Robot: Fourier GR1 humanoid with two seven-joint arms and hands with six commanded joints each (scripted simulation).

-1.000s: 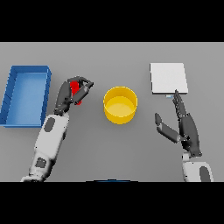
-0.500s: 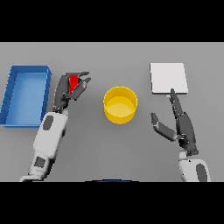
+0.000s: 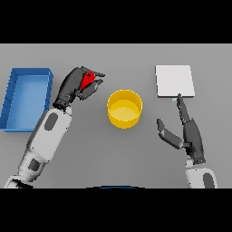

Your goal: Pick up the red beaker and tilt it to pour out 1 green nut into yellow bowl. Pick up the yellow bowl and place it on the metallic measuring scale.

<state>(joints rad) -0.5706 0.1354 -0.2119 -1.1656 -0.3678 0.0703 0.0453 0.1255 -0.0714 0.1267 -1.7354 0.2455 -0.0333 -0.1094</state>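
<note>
The red beaker [image 3: 87,79] is held above the table by my left hand [image 3: 74,86], whose fingers curl round it; it leans toward the right and only part of it shows between the fingers. The yellow bowl [image 3: 124,108] stands upright at the table's middle, a little right of and below the beaker. I see no green nut. The metallic measuring scale [image 3: 174,80] is a flat pale square at the upper right. My right hand [image 3: 186,131] hovers open below the scale, fingers straight and pointing at its near edge.
A blue rectangular bin [image 3: 26,97] lies at the far left, beside my left forearm. Grey tabletop stretches around the bowl and in front of it.
My left hand has lifted the red beaker and carried it to the right, toward the bowl. My right hand has stayed nearly in place below the scale.
</note>
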